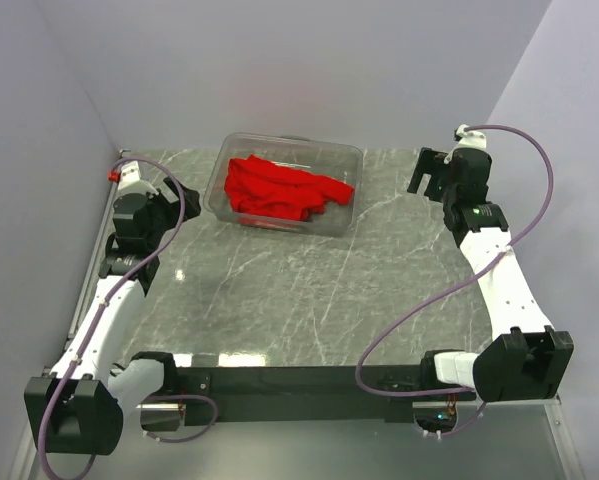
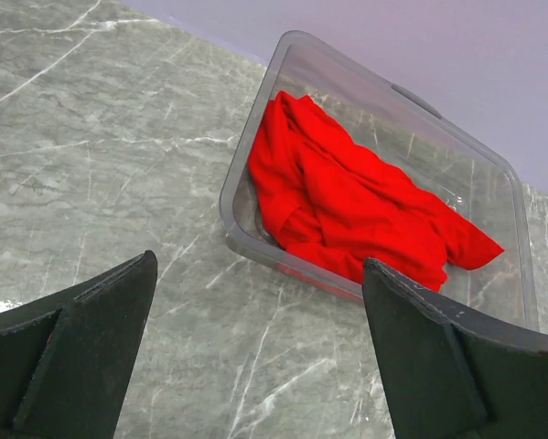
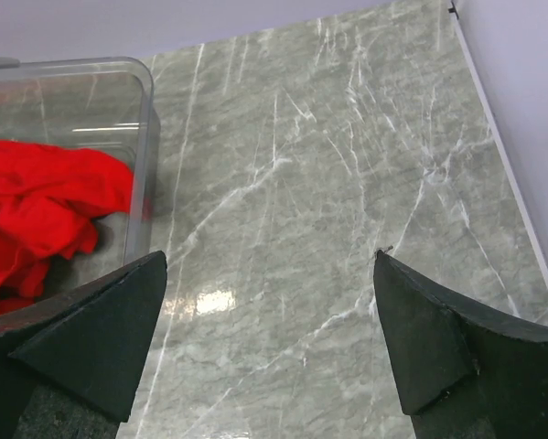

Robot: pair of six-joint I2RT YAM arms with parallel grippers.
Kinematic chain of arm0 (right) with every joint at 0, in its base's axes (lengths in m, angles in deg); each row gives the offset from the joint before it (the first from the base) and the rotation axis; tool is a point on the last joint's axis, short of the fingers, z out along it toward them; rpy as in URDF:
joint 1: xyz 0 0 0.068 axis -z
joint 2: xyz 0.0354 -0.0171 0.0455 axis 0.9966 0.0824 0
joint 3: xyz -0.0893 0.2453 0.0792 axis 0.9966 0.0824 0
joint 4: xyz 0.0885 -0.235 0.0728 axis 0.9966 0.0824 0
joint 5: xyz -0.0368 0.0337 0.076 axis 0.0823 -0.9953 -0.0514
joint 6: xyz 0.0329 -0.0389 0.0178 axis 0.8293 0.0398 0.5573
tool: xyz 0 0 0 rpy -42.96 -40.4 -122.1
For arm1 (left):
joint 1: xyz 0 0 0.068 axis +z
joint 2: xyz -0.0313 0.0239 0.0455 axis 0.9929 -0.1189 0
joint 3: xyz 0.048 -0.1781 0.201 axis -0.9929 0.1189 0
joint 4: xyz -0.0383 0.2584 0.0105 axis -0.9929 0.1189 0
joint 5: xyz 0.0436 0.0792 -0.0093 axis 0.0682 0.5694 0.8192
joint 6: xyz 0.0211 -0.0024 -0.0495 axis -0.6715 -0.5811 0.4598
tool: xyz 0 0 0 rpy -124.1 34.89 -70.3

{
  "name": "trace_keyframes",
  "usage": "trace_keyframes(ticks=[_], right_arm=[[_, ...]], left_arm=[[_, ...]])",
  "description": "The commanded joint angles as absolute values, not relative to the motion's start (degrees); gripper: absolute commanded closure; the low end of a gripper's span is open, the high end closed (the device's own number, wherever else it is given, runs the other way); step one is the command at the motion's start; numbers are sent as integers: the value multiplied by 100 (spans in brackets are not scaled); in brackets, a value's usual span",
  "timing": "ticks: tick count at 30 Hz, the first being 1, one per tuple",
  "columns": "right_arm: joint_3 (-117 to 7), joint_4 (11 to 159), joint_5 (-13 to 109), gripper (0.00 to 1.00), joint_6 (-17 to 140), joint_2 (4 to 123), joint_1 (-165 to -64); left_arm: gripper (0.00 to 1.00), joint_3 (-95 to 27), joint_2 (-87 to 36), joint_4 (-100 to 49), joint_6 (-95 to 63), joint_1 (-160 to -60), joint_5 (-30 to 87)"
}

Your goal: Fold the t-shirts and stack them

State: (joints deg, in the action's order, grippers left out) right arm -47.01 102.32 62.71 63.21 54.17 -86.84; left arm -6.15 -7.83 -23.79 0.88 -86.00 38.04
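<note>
Loosely crumpled, the red t-shirt stretches lengthwise along the clear bin; both jaws gape empty.

Right wrist view: the left frame edge cut off the clear bin and most of the red t-shirt, and the lower-left finger of the right gripper covered the bin's near corner. Left wrist view: the fingers of the left gripper ran off the bottom edge, and the lower-right one hid the bin's near right corner. The shirt was bunched, with its collar and lower layers buried. Top view: both grippers' jaws were visibly open.
</note>
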Motion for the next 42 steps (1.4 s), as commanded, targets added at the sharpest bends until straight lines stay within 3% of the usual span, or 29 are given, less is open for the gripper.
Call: trace_keyframes(ticks=[1, 6, 12, 21, 25, 33, 42], right_arm=[[-5000, 10108, 6267, 0, 6392, 5425, -8703], [-5009, 10065, 5636, 0, 5743, 5311, -8756], [-4710, 9887, 3264, 0, 4162, 5003, -8967], [-5465, 11215, 1962, 0, 3571, 5996, -9415], [-5833, 11294, 2162, 0, 3746, 6540, -9810], [-8161, 11813, 2662, 9, 5046, 8798, -10258], [-9788, 12050, 3207, 11, 4880, 10477, -10918]], left_arm=[[0, -879, -797, -2696, -3, -8607, 3714], [0, -871, -806, -2705, -3, -8607, 3714], [1, -844, -753, -2696, -3, -8607, 3714], [0, -695, -543, -2608, 75, -8607, 3644], [1, -598, -437, -2565, 146, -8607, 3609], [1, -555, -86, -2204, 207, -8607, 3635], [1, -361, 231, -1950, 480, -8607, 3652]])
